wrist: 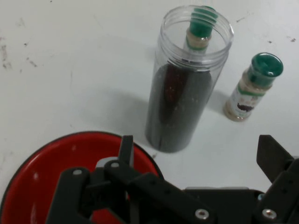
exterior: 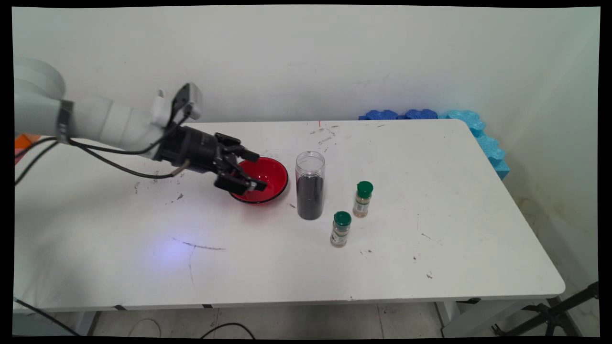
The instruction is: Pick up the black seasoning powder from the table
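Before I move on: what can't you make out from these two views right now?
- Bowl, main view: its left part is hidden behind the gripper.
- Bowl, hand view: cut off by the bottom edge and covered by the linkage.
- One spice bottle, hand view: seen only through the clear jar; its lower part is hidden by the dark fill.
- Bottle labels, both views: too small to read.
- Whether a finger touches the bowl: cannot tell.

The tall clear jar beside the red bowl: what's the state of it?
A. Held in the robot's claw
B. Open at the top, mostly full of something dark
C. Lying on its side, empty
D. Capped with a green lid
B. The jar stands upright with its mouth bare and dark contents reaching most of the way up; the gripper is over the red bowl instead.
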